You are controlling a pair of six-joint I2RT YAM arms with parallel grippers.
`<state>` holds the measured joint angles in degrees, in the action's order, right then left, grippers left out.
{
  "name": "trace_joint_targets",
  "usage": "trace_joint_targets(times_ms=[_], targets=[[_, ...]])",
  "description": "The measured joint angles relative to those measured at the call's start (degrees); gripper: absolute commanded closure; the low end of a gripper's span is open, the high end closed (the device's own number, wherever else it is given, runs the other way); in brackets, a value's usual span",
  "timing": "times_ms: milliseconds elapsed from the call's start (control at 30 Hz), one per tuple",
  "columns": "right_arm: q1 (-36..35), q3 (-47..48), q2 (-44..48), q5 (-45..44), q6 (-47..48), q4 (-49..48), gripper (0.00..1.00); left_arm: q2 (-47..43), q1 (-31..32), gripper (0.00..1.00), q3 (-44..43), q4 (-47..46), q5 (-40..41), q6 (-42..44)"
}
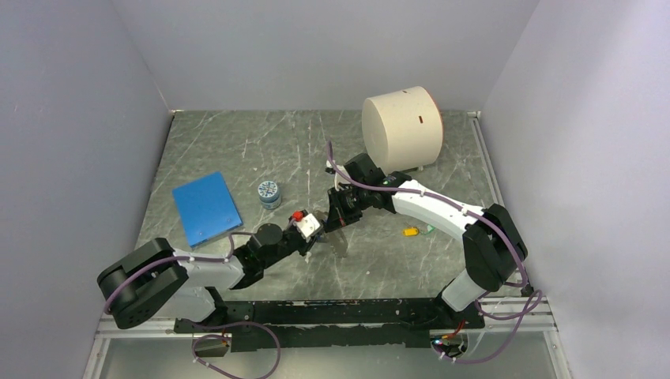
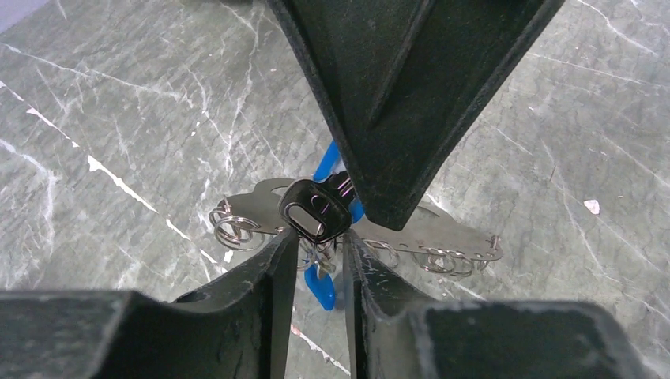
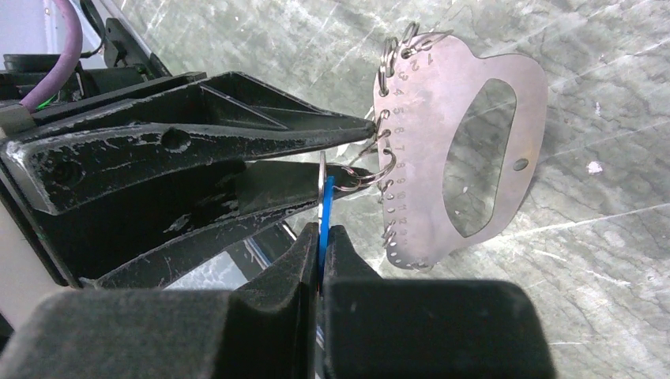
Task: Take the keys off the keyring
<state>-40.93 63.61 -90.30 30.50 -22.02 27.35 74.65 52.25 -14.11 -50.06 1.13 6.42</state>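
Clamping blue key (image 3: 325, 207) with right gripper (image 3: 322, 237); closing on keyring (image 3: 419, 158) at a split ring (image 3: 373, 178) with left gripper (image 2: 316, 259), mid-workspace. Seeing yellow key (image 1: 411, 231), green key (image 1: 429, 229) loose on table (image 1: 237, 142) by right arm (image 1: 442, 209).

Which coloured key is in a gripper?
The blue key, pinched in the right gripper; the yellow key and green key lie loose on the table.

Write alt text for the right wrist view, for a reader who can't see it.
The right fingers pinch a blue key edge-on, linked by a small ring to the keyring, a flat metal plate with an oval hole and more rings along its numbered edge. The left fingers point in from the left, tips at that edge, over a grey table.
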Motion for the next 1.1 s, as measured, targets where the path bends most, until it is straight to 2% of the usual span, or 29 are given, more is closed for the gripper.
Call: trace_joint_targets(times_ms=[100,333,633,1100], targets=[[-0.07,0.00,0.00,0.02,0.00,0.00,1.00,0.61,-0.20,0.85,-0.22,-0.15,-0.55,0.00],[-0.04,0.00,0.44,-0.85,0.02,1.01,1.00,1.86,-0.31,0.97,-0.61,-0.92,-1.57,0.00],[0.55,0.00,2.10,-2.49,-0.09,2.56,1.00,1.86,-0.33,0.98,-0.72,-2.23,-2.78,-0.07],[5.60,-2.45,2.16,-2.95,-0.28,2.38,1.00,1.97,-0.31,0.97,-1.09,-2.69,-4.35,-0.52]])
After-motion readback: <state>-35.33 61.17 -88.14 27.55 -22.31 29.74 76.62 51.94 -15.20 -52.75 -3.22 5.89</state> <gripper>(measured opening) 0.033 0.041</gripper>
